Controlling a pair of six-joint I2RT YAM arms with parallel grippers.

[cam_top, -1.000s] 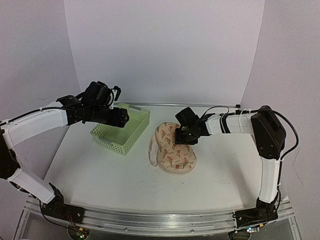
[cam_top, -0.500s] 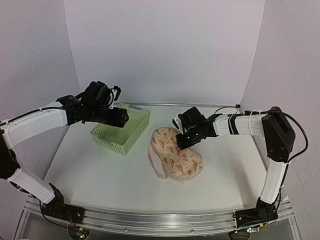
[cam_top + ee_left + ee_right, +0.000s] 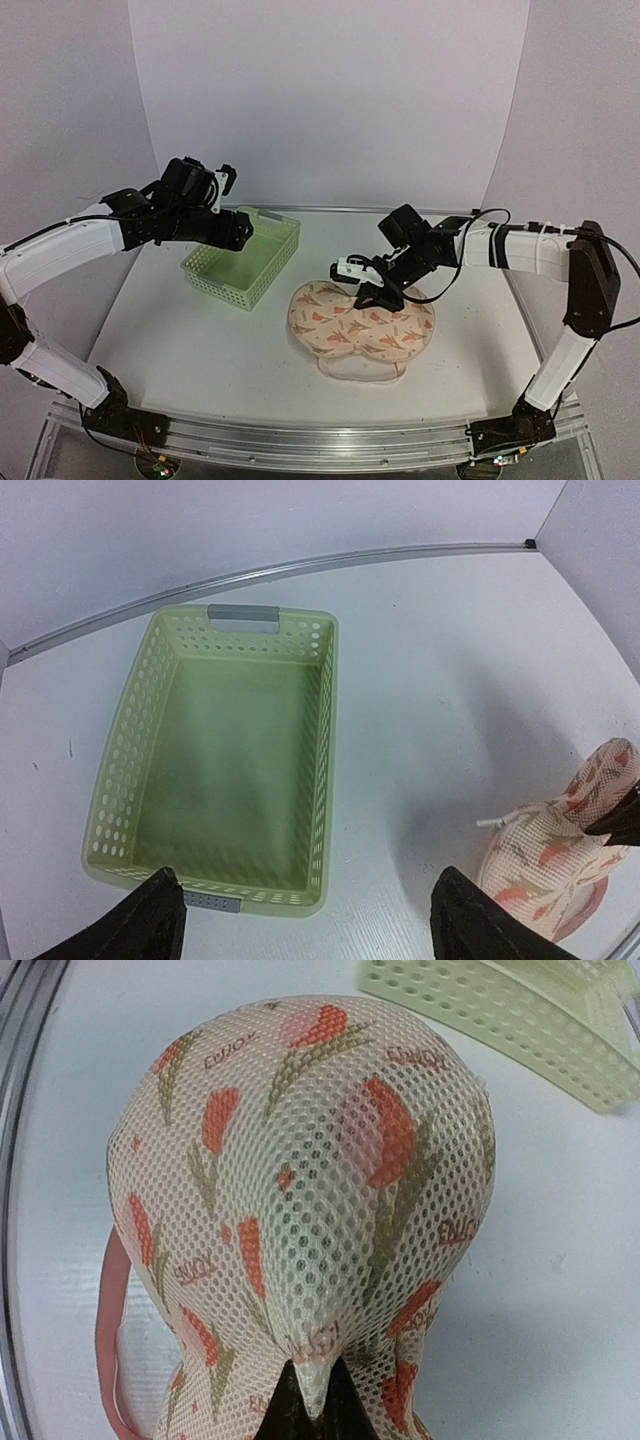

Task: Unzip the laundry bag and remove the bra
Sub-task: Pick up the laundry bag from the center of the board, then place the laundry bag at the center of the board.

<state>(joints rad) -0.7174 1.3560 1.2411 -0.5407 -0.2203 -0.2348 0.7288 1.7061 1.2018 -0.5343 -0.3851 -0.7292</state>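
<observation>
Left gripper (image 3: 310, 925) with jaws spread wide, its dark fingertips (image 3: 150, 925) at the near left and near right; light-green lattice basket (image 3: 130, 740) resting on the white table (image 3: 440, 680), left of centre, a grey handle (image 3: 243, 612) at its far end and another at its near end; laundry bag (image 3: 540, 865), cream mesh with orange print, at the near right, apart from the basket and partly cut off by the frame; a dark object (image 3: 622, 820) touching the bag's right side; pale wall (image 3: 250, 520) beyond the table's far edge.

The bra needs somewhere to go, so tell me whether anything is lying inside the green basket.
No: in the left wrist view the green basket shows only its bare floor, with nothing lying on it.
</observation>
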